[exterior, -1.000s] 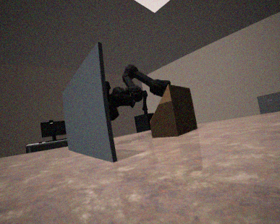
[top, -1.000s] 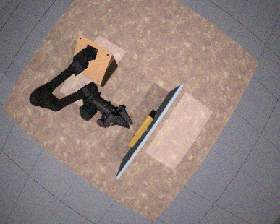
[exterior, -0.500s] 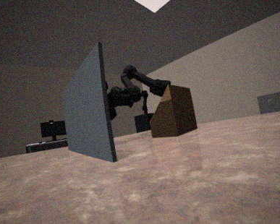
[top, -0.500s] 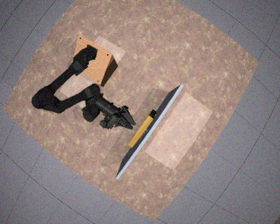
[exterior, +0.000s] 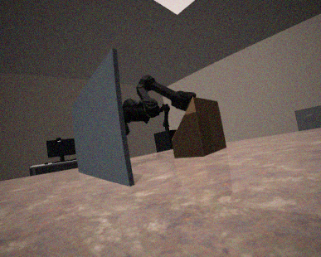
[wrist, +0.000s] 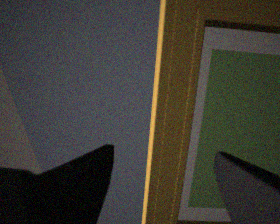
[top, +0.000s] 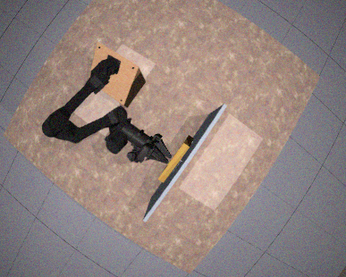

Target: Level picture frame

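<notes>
The picture frame hangs on the robot-facing side of the upright wall panel. It has a gold-brown border around a pale mat and green picture. In the wrist view its left outer edge slants slightly, top to the right; the screw and back strip are hidden, and its true tilt cannot be told. My gripper is open and empty, close in front of the frame. In the wrist view one fingertip appears outside the frame's left edge, the other over the green picture.
A wooden wedge-shaped block stands under the arm's base. The arm bends out from it to the panel. A pale rectangle lies on the floor behind the panel.
</notes>
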`<state>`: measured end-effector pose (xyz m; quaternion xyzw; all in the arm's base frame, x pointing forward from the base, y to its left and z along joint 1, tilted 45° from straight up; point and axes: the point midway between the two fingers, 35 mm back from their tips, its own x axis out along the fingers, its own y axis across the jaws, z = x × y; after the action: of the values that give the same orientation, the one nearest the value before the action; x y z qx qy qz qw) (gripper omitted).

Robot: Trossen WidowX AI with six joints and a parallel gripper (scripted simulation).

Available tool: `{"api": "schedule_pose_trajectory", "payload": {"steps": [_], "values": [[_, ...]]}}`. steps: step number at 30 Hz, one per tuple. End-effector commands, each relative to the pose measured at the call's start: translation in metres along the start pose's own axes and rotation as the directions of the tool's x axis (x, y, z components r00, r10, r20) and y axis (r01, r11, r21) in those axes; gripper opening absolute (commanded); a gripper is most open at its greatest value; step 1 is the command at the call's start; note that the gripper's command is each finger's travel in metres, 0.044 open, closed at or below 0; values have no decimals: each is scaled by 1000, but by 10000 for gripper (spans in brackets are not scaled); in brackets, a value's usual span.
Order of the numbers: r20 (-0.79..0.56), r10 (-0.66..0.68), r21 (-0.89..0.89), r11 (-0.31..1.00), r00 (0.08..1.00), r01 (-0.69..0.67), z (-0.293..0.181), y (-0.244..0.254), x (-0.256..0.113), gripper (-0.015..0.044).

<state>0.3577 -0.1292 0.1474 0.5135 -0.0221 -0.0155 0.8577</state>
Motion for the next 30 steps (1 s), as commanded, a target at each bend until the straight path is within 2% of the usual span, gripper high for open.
{"api": "schedule_pose_trajectory", "payload": {"steps": [1, 11, 30], "values": [[0, -8, 8, 1000, 1000, 8, 0, -3, 7, 260], [0, -8, 8, 1000, 1000, 8, -1, -3, 22, 260], [0, -8, 8, 1000, 1000, 8, -1, -3, 22, 260]]}}
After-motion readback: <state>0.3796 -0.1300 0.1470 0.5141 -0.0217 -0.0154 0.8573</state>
